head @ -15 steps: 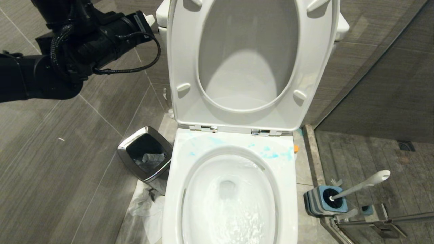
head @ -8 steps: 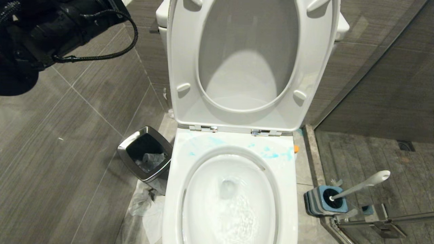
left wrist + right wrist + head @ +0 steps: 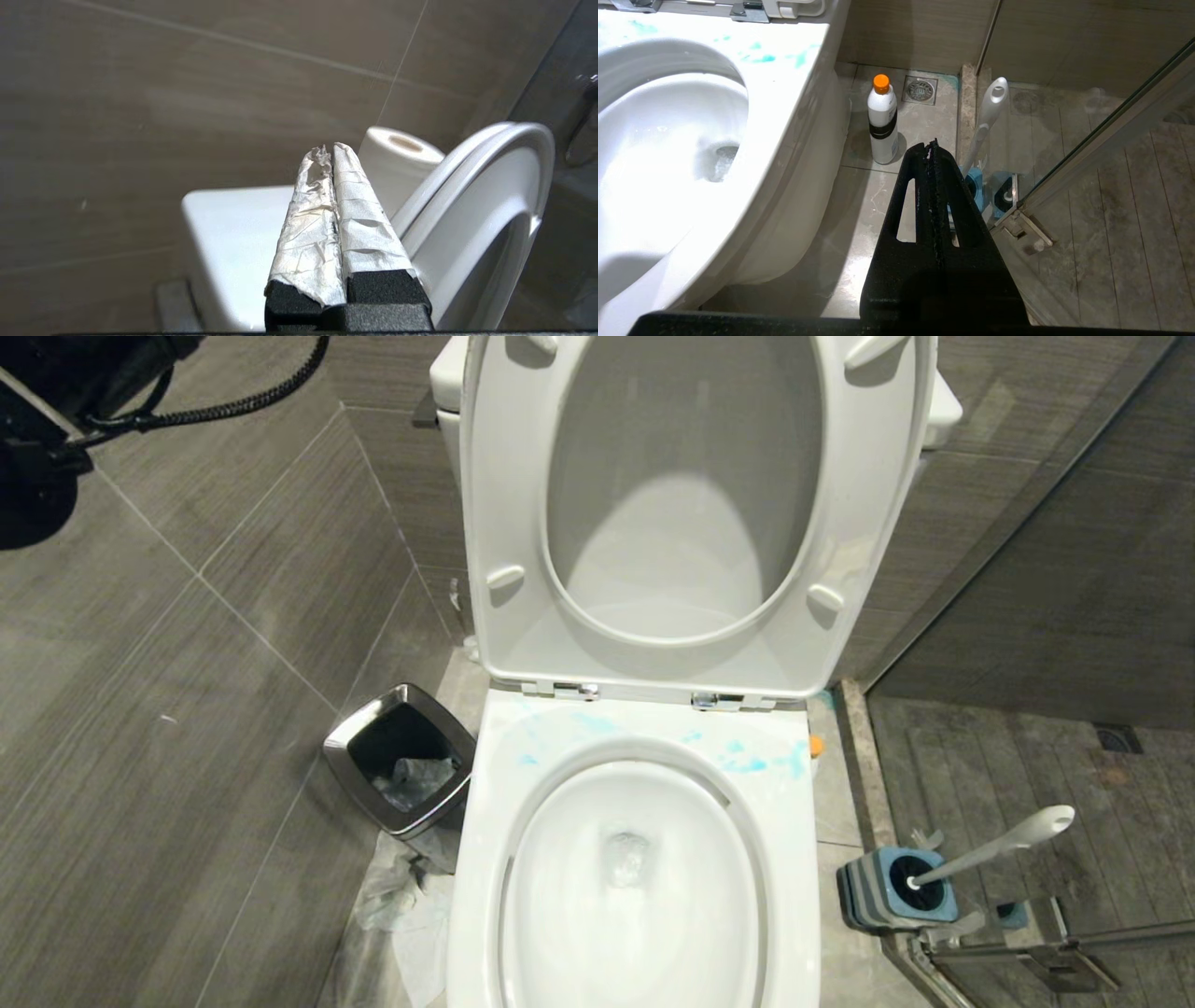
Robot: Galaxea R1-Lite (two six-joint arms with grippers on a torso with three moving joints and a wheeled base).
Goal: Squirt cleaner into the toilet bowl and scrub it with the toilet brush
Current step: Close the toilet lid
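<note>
Where lettering might sit, white bottle (image 3: 883, 122), black band only, nothing legible.

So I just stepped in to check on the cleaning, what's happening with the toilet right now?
Nothing is being handled. The toilet brush sits in its holder on the floor to the robot's right. The toilet bowl stands with seat and lid up, blue cleaner smeared on its back rim. The left pincer is shut and empty near the tank; the right pincer is shut above the floor near the white bottle.
</note>
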